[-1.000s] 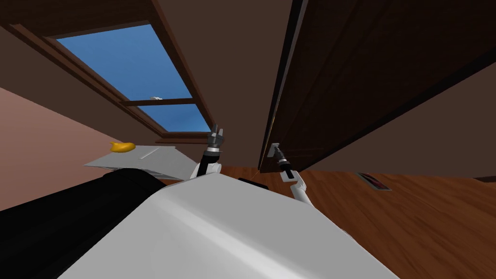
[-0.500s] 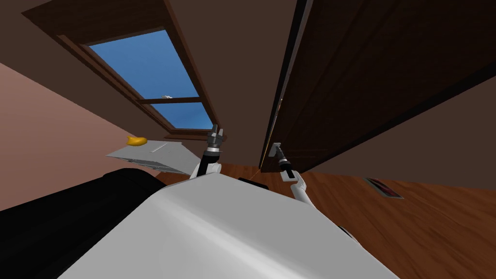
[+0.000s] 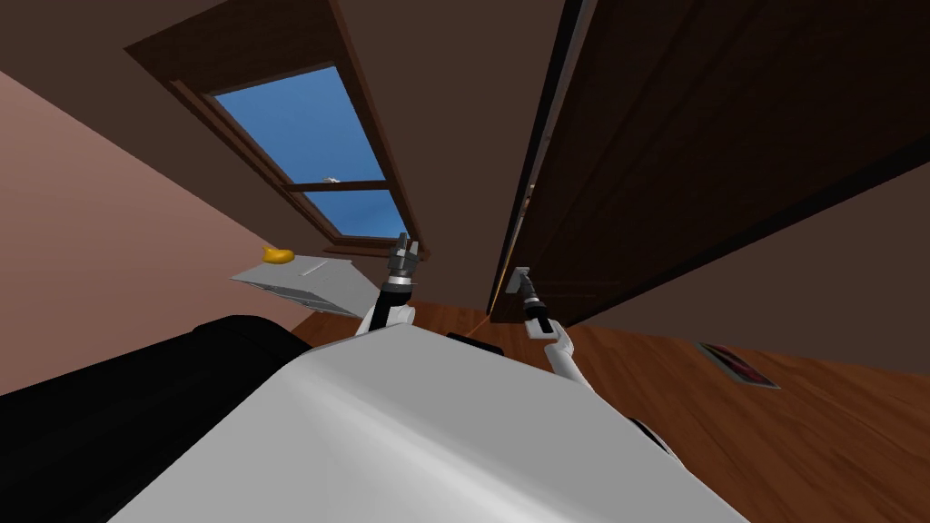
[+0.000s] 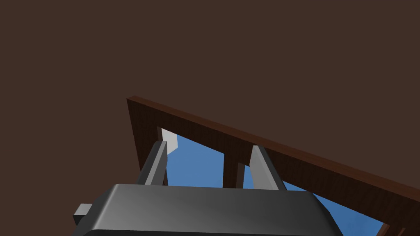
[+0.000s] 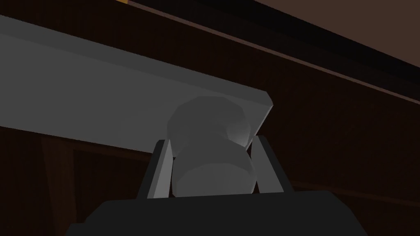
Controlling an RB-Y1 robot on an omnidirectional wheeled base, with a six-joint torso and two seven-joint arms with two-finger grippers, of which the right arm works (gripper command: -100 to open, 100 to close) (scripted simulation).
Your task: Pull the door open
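**Right jaws clamped on the door knob, left arm idle**

The right gripper (image 3: 516, 277) reaches forward and up to the dark brown door (image 3: 690, 136), which fills the right half of the head view. Its tall edge runs beside a plain brown wall (image 3: 454, 109). In the right wrist view the right gripper (image 5: 209, 141) has its jaws closed on a grey door knob (image 5: 207, 119). One thin finger (image 5: 160, 168) presses one side of the knob's neck and the other finger presses the opposite side. The rounded head of the knob sits just beyond the fingertips, against a long grey plate (image 5: 102, 102) that lies flat on the door (image 5: 336, 135). Panel mouldings on the door run past the plate on either side. In the head view the plate shows as a small pale patch close to the door's edge, low on the door, and the gripper is touching it.

The left gripper (image 3: 402, 245) is raised in front of the brown wall, between the door's edge and a window (image 3: 309, 136), and is well apart from the knob. In the left wrist view the left gripper (image 4: 209, 148) has its jaws spread apart, with nothing between them.

Below the window a grey counter (image 3: 313, 281) carries a small yellow object (image 3: 278, 255). The floor (image 3: 799, 436) is reddish wood, with a small flat item (image 3: 737, 363) lying on it near the foot of the wall to the right of the door.
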